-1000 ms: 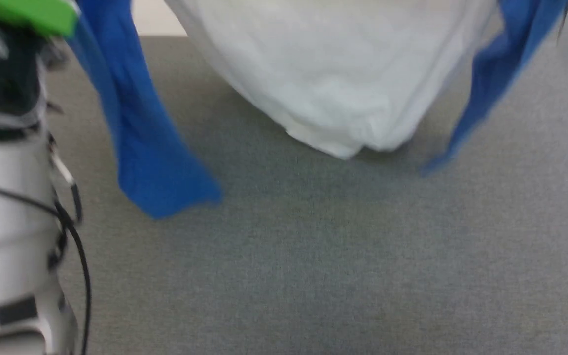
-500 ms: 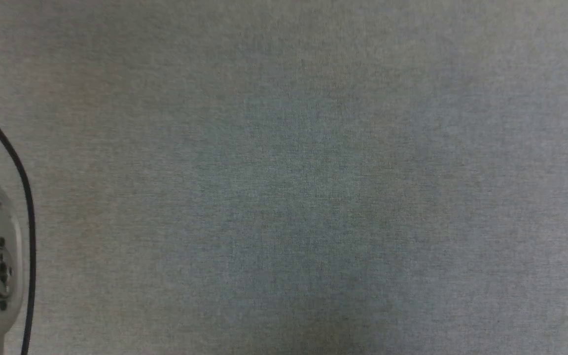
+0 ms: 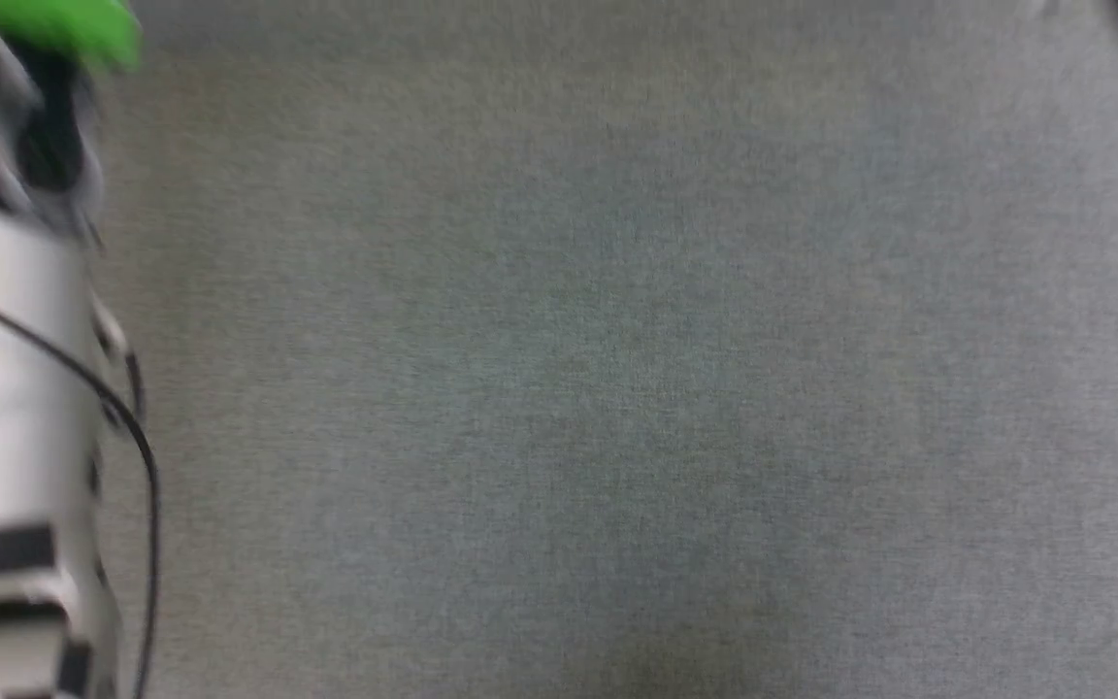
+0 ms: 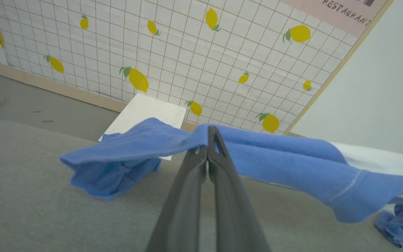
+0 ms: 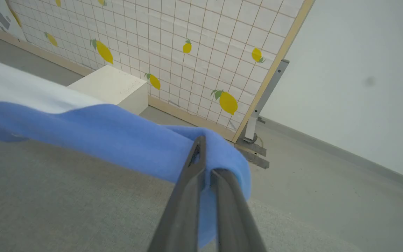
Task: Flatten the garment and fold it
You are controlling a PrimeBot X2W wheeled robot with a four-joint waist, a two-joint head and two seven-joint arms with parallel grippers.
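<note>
Left gripper [image 4: 211, 137]: fingers pressed flat together, pinching a bright-blue sleeve of the garment [image 4: 292, 164] at its upper edge. The cloth hangs lifted from the tips. In the left wrist view, the sleeve end droops to the left of the fingers, and its bunched tip touches the grey table cover [image 4: 30, 196]. To the right, the sleeve runs on toward the white body. Another blue bunch lies on the cover at the lower right edge.

Right gripper [image 5: 203, 150]: fingers likewise closed on blue cloth, which wraps over the tips. The shirt stretches away to the left of that view, white showing above the blue.

Beyond: white box [image 4: 145, 112] on the floor, lemon-print grid panel [image 4: 187, 52], plain pale wall [image 5: 362, 70].

Head view, blurred: grey cover, pale left forearm [image 3: 6, 388] with a black cable [image 3: 137, 437], green patch [image 3: 54, 24] at its top.
</note>
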